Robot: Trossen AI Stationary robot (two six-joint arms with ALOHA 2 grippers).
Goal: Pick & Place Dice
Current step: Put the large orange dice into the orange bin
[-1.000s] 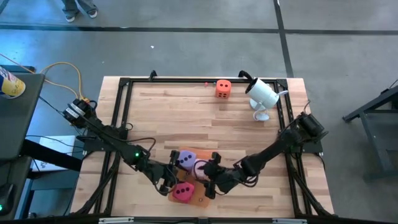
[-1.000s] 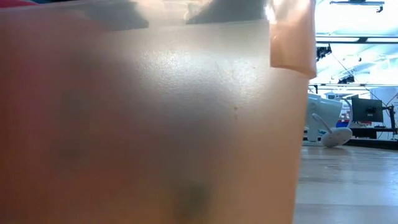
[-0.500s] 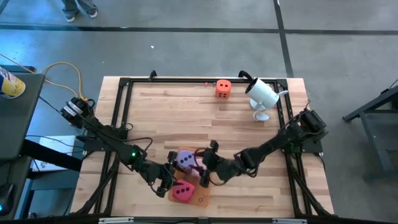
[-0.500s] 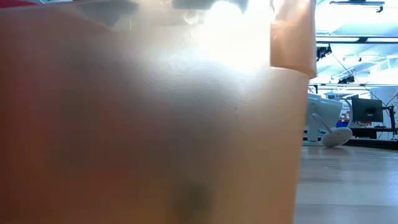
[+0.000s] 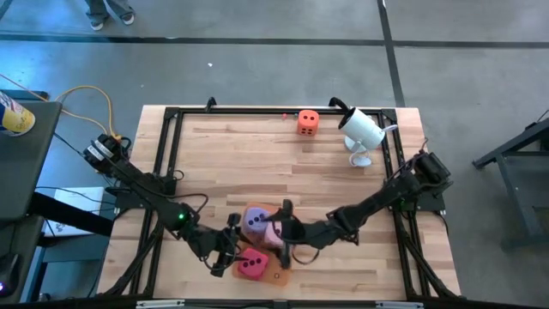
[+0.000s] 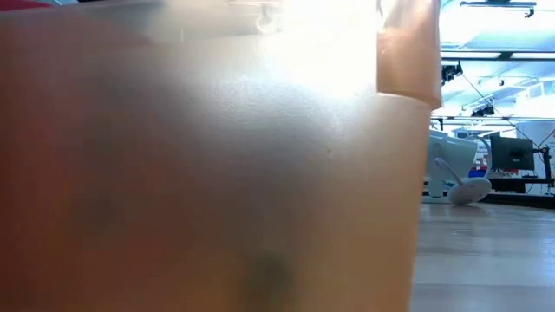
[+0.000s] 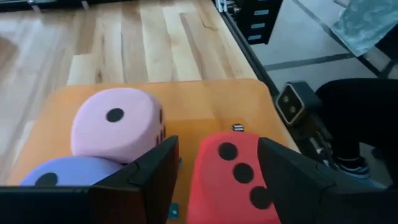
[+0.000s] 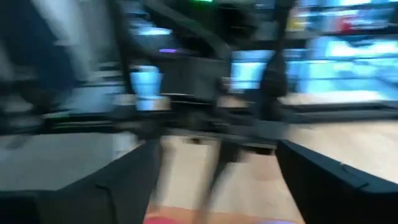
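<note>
In the high view the red die [image 5: 251, 266], purple die [image 5: 255, 221] and pink die [image 5: 273, 232] sit together on the orange mat [image 5: 276, 275] near the table's near edge. The orange die [image 5: 308, 122] rests alone at the far edge. My left gripper [image 5: 226, 255] is open. In its wrist view [image 7: 217, 142] its fingers flank the red die [image 7: 233, 174], with the pink die [image 7: 115, 121] and purple die [image 7: 56, 174] beside it. My right gripper [image 5: 287, 227] is open [image 8: 217, 149] above the pink die. My left gripper comes level from the table's left, one finger [image 7: 149, 180] on each side of the red die. The die rests on the mat. I cannot tell whether either finger touches it.
A white mug [image 5: 360, 130] stands at the far right corner of the table, next to the orange die. A black frame [image 5: 171, 116] runs around the tabletop. The translucent orange mat [image 6: 217, 173] fills most of the low view. Bare wood lies mid-table.
My right gripper has moved from the mat's right side toward the table's left and far edge, over the pink and purple dice; its wrist view is blurred. My left gripper has drawn back slightly toward the table's left. The dice have stayed in place.
</note>
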